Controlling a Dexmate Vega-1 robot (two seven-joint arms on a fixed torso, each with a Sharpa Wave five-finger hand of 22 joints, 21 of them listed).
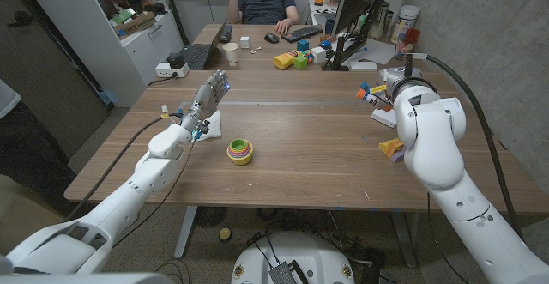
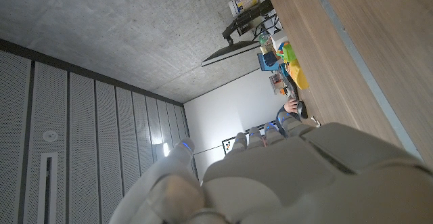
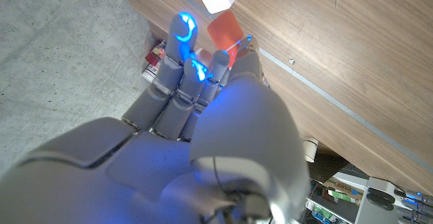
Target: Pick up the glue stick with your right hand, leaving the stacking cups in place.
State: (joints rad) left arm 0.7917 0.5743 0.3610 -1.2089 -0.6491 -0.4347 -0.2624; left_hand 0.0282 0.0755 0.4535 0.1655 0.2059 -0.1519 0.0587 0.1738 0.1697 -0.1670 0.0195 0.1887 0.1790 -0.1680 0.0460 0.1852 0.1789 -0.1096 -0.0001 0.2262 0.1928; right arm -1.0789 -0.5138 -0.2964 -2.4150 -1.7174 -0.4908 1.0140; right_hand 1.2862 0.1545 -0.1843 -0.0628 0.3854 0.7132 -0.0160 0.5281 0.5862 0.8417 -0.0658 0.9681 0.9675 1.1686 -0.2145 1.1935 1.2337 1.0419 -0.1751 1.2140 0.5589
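Note:
The stacking cups (image 1: 240,151), a small nest of yellow, green and pink rings, stand on the wooden table (image 1: 309,164) near its middle. My left hand (image 1: 209,93) is raised behind and to the left of them, fingers apart and empty; its palm side shows in the left wrist view. My right forearm (image 1: 429,134) hides most of my right hand (image 3: 203,68). Its fingers hold an orange-red piece (image 3: 223,28), probably the glue stick, seen in the head view as a small orange and white thing (image 1: 375,96).
A white flat box (image 1: 385,117) and a purple and orange toy (image 1: 392,148) lie by my right arm. A white sheet (image 1: 211,126) lies under my left hand. At the back are toy blocks (image 1: 293,59), a paper cup (image 1: 232,52), a monitor (image 1: 356,9) and a seated person (image 1: 266,1).

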